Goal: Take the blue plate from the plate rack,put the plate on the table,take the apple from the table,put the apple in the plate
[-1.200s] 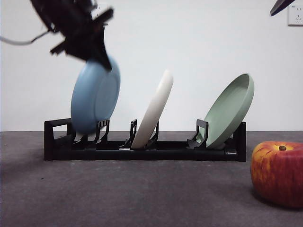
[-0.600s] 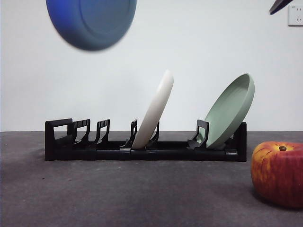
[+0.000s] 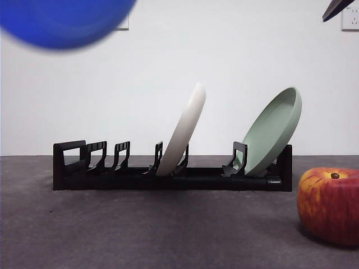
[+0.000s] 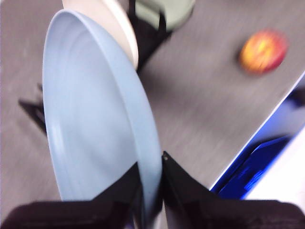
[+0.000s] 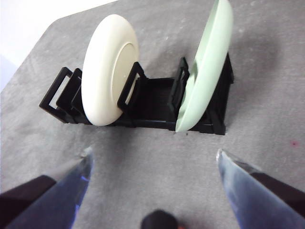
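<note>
My left gripper (image 4: 151, 188) is shut on the rim of the blue plate (image 4: 95, 119) and holds it in the air, clear of the plate rack (image 3: 168, 179). In the front view the blue plate (image 3: 61, 19) is a blurred disc at the top left, high above the rack's left end. The apple (image 3: 330, 204) rests on the table (image 3: 168, 235) at the right, in front of the rack's right end; it also shows in the left wrist view (image 4: 263, 50). My right gripper (image 5: 154, 153) is open and empty, above the table in front of the rack (image 5: 157, 102).
A cream-white plate (image 3: 182, 131) leans in the rack's middle slot and a pale green plate (image 3: 272, 131) in its right end. The rack's left slots hold nothing. The left wrist view shows the table's edge, with a blue object (image 4: 257, 171) beyond it.
The blue plate has been lifted out of the rack's left slots. It has risen and moved left to the top edge of the front view. The rest has not moved.
</note>
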